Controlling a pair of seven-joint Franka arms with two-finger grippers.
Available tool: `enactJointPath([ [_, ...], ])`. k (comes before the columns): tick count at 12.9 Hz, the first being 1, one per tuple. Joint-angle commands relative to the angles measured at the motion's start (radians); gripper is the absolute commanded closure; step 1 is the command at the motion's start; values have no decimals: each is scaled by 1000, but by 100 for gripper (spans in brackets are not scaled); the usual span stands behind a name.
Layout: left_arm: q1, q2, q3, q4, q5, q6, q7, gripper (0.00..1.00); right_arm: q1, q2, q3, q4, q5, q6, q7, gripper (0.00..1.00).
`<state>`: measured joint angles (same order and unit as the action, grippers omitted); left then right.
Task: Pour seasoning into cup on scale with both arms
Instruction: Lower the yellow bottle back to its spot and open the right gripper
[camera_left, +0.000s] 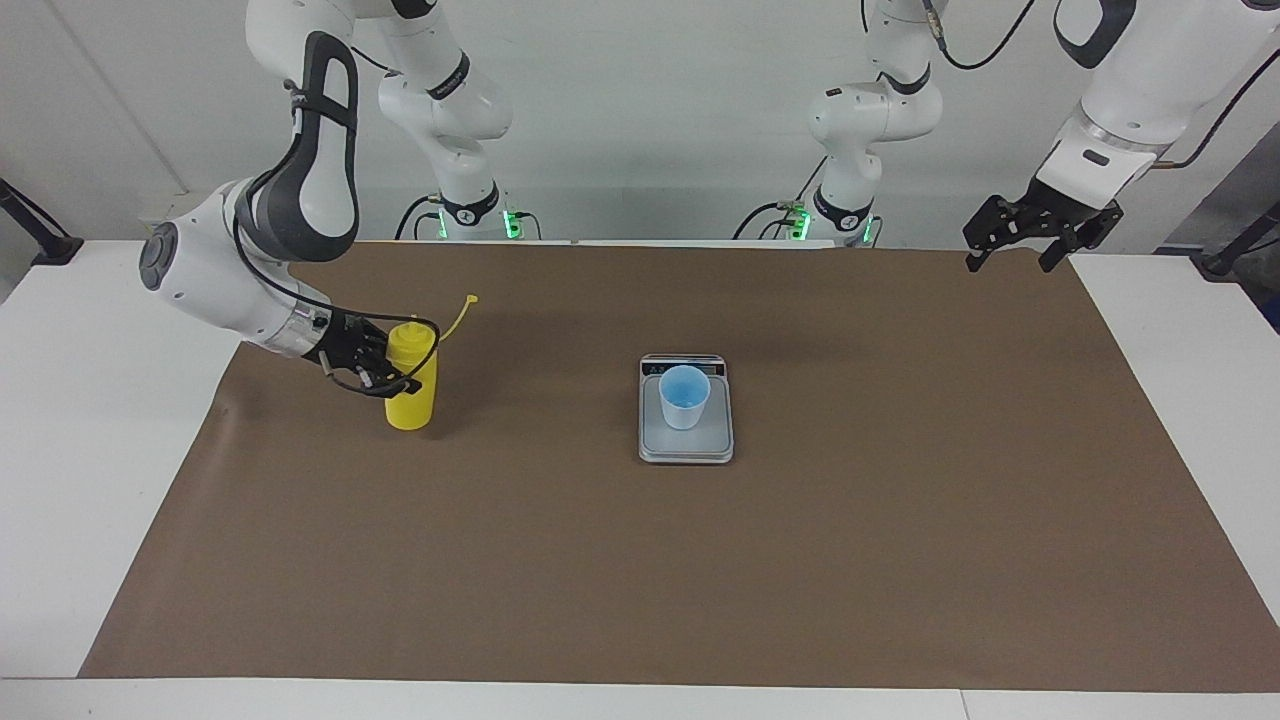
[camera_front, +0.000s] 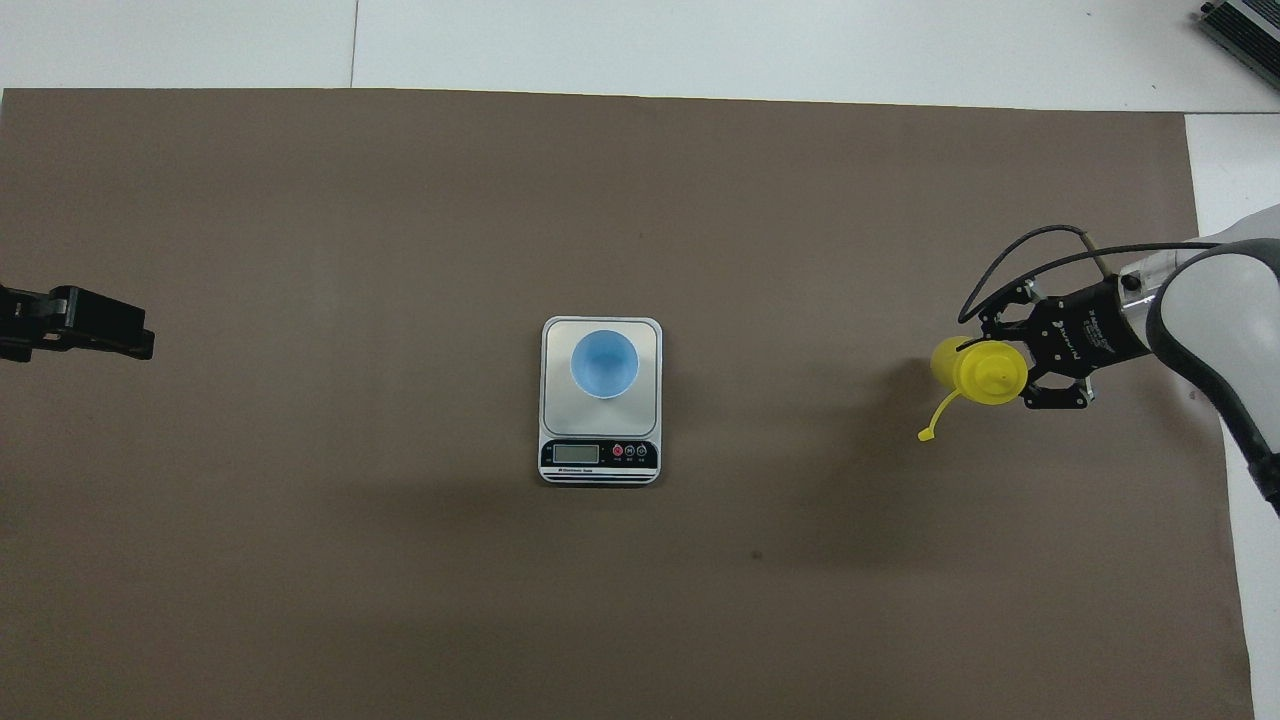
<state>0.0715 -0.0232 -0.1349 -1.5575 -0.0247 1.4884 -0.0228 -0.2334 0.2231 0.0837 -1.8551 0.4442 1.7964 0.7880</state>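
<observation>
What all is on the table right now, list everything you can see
bottle: one, yellow, held tilted above the mat toward the right arm's end, cap dangling on its tether
cup: one, light blue, standing on the scale
scale: one, silver-grey, mid-mat, display edge nearest the robots
mat: one, brown, covering most of the table
table: one, white
right gripper: one, black, shut on the bottle
left gripper: one, black, open, waiting in the air over the mat's edge at the left arm's end
</observation>
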Motion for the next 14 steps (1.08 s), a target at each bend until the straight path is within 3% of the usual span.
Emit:
enactJointPath([
  [1, 10, -14, -6, -15, 14, -10, -9, 0, -50, 36, 13, 22, 60, -37, -18, 100],
  [4, 10, -14, -6, -15, 14, -10, -9, 0, -86, 85, 11, 25, 88, -49, -13, 100],
  [5, 10, -15, -6, -15, 14, -10, -9, 0, -84, 85, 11, 24, 87, -51, -12, 43],
  [6, 10, -14, -6, -12, 14, -10, -9, 0, -83, 85, 11, 25, 73, -49, -24, 0],
  [11, 10, -14, -6, -15, 14, -10, -9, 0, -90, 65, 2, 25, 47, -34, -49, 0],
  [14, 10, -14, -6, -15, 14, -10, -9, 0, -95, 36, 1, 25, -66, 15, -212, 0],
])
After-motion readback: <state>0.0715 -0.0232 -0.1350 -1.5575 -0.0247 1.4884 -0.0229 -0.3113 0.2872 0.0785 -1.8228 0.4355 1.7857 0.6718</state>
